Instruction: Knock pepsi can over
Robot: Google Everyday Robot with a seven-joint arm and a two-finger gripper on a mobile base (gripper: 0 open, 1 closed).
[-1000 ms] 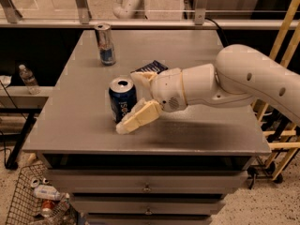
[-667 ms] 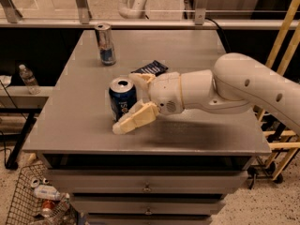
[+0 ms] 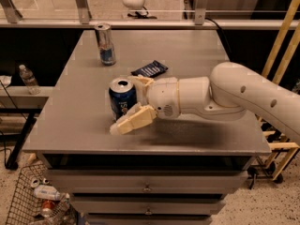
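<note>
Toward the front left of the table, the pepsi can stands upright, its long axis vertical, at the left end of the gripper, which reaches in from the right. The fingers are spread apart, one behind the can and one in front, with the can between them. A push leftward, high on the can, would likely topple it

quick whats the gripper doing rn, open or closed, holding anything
gripper: open, one finger in front of the upright pepsi can and one behind it; not holding it, and contact cannot be told.
</note>
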